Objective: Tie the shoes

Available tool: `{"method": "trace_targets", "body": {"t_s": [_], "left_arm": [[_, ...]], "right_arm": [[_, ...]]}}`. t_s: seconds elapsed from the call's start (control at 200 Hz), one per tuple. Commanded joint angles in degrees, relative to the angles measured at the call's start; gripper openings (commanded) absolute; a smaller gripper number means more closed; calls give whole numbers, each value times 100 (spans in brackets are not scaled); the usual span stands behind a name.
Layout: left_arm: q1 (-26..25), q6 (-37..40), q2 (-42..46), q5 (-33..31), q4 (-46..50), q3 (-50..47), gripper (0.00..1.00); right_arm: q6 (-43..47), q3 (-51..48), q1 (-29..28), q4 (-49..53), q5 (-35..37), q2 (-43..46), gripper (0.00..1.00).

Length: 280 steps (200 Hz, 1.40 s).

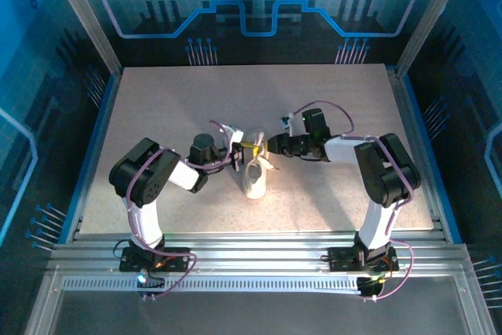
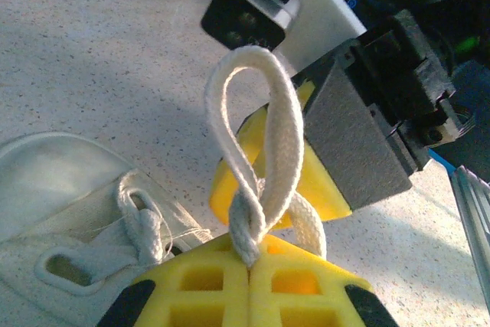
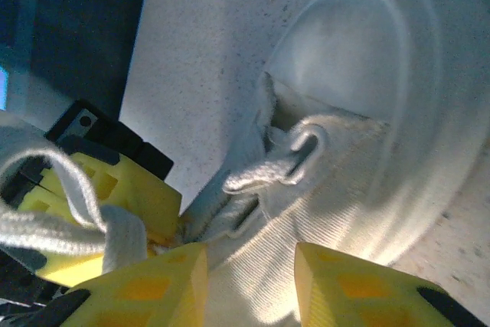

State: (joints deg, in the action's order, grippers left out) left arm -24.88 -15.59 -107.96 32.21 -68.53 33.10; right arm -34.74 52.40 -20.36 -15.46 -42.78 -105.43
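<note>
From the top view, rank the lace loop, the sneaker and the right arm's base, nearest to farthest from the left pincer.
1. Lace loop: pinched between the shut fingers of the left pincer, so touching it.
2. Sneaker: just beside the pincer, slightly right and toward the near side.
3. Right arm's base: far off to the right, at the near edge.

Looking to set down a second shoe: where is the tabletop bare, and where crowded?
Bare: the table's far strip behind the left gripper and right gripper; the near strip before the white sneaker, between the arm bases. Crowded: mid-table, where both grippers meet at the sneaker.
</note>
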Motion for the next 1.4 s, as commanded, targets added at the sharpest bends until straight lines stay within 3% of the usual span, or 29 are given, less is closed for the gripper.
{"method": "trace_targets", "body": {"t_s": [0.0,0.235,0.726,0.966,1.186,1.271,1.396], "left_arm": [[-69,293,161,80,-236,-60,0],[-69,349,101,123,-224,-23,0],[-69,299,21,121,-417,3,0],[-69,176,-49,85,-486,3,0],[-69,126,-84,42,-546,8,0],[-67,96,-101,40,-600,-9,0],[-63,86,-85,23,-644,-27,0]], "right_arm": [[-256,199,-76,-519,-527,-180,36],[-850,-65,-77,-1489,-894,-250,42],[-831,-410,-135,-1196,-554,-152,45],[-1652,-672,-130,-2141,-585,-297,40],[-2355,-928,-135,-2965,-508,-415,43],[-2483,-1001,-123,-3077,-464,-409,39],[-2467,-986,-119,-2935,-422,-417,23]]}}
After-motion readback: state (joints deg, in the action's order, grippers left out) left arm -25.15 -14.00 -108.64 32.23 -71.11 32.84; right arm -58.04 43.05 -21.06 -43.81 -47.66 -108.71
